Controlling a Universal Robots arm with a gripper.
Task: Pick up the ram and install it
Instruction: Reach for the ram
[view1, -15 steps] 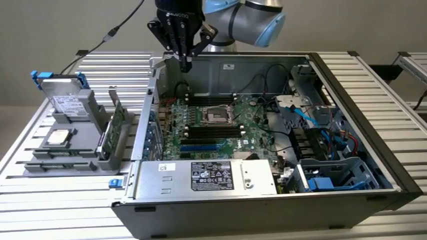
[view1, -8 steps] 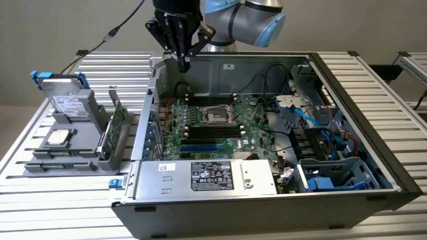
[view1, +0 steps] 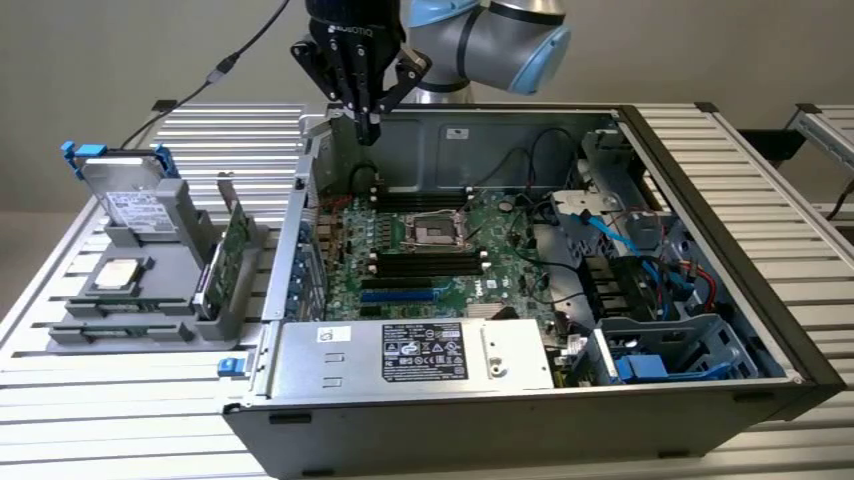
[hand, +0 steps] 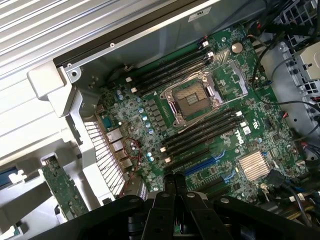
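Green ram (view1: 210, 280) sits in the grey holder (view1: 134, 330), not yet picked; my gripper (view1: 363, 128) hangs over the computer case (view1: 534, 430), jaws pressed together, holding nothing, memory slots (view1: 427, 262) empty

Your arm (view1: 487, 35) has smooth, rounded grey-silver joints, and you can see 2 light blue caps (view1: 545, 50) on them. The wrist end is black. The black gripper (view1: 363, 130) below it carries 1 short line of white lettering, reading ROBOTIQ. A thin black cable (view1: 223, 69) with 1 grey connector hangs beside the arm. From the wrist view you get 2 matte black fingers (hand: 168, 200) on angular black linkages with round pivot pins.
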